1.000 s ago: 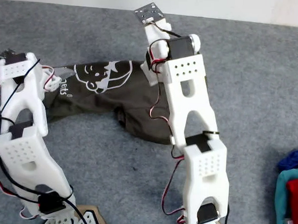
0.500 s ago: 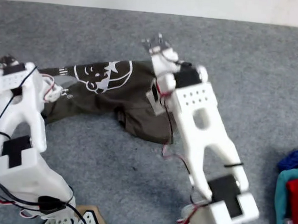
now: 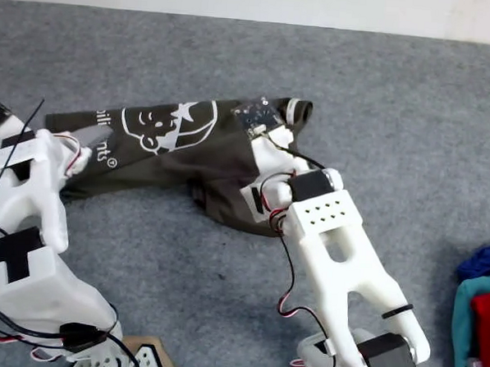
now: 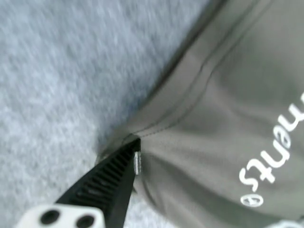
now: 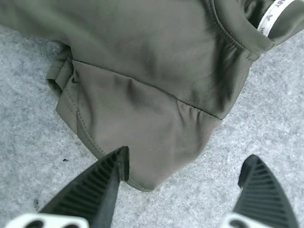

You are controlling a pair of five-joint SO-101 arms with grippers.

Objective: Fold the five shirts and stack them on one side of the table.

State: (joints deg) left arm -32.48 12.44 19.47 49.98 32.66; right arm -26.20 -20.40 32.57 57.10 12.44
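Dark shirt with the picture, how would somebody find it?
Look at the middle of the grey table. The dark olive shirt lies folded in half there. It alone has a white cartoon face on it; the other shirts are blue, teal and red, piled at one edge.

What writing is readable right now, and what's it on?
On the dark shirt, white lettering beside a round cartoon print: partly hidden, no whole word readable.
On its neck label: letters too small and cut off to read.
No other text readable.
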